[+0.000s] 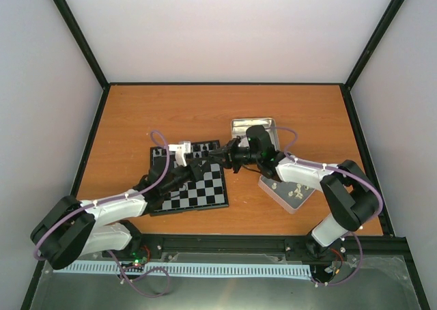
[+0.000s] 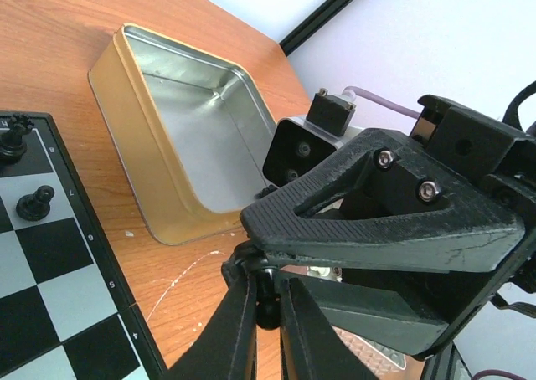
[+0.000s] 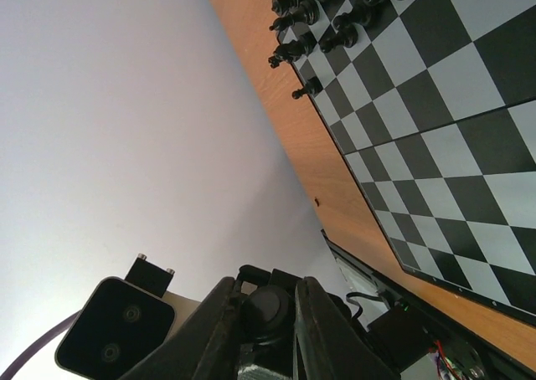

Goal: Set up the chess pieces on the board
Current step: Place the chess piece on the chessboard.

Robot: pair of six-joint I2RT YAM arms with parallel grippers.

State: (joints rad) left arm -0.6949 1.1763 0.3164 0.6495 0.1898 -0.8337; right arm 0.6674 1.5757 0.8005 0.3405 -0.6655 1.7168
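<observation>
The board [image 1: 205, 190] lies at centre-left, with several black chess pieces [image 1: 199, 148] along its far edge. My two grippers meet just above the board's right edge. My left gripper [image 2: 268, 290] has both fingers closed on a small black chess piece [image 2: 268, 306], held above the bare wood. My right gripper [image 3: 266, 300] grips the same piece [image 3: 270, 313] from the opposite side, its round base showing between the fingers. In the top view my left gripper [image 1: 205, 165] and my right gripper [image 1: 222, 158] are tip to tip, and the piece is hidden there.
An empty silver tin [image 1: 252, 128] stands behind the right gripper and shows in the left wrist view [image 2: 193, 137]. A second tin [image 1: 290, 192] with cream-white pieces lies under the right forearm. Two black pieces [image 2: 35, 202] stand near the board's edge [image 2: 100, 263].
</observation>
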